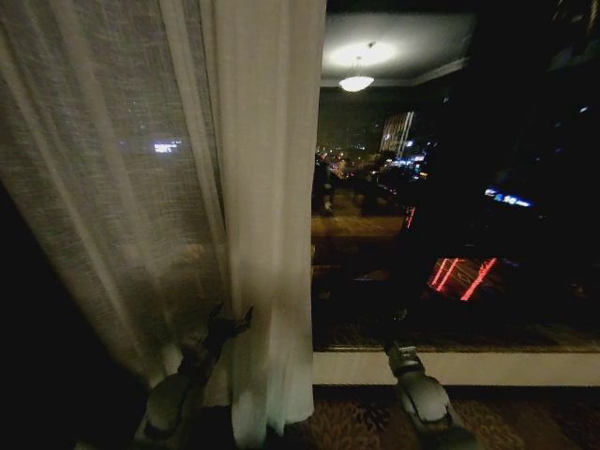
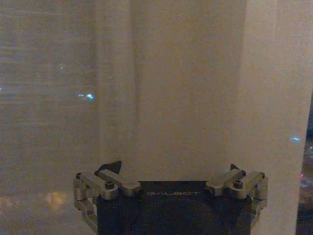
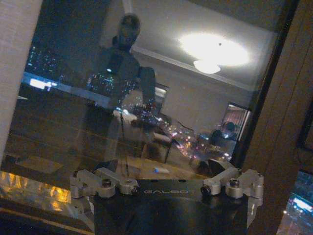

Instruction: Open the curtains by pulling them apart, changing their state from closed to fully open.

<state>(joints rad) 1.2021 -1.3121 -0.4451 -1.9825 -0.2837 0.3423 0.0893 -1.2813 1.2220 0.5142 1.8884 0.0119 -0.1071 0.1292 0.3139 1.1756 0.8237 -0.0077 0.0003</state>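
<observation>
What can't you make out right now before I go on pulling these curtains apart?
- Left wrist view: fingertips cut off by their own linkages against fabric.
- Right gripper, head view: fingers lost in the dark below the window glass.
- Second curtain panel: not identifiable; the right side is dark.
- Curtain top and rail: cut off by the head view's upper edge.

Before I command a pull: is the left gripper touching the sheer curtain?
No contact visible. In the head view the left gripper is open in front of the sheer curtain, with no fabric bunched around it.
</observation>
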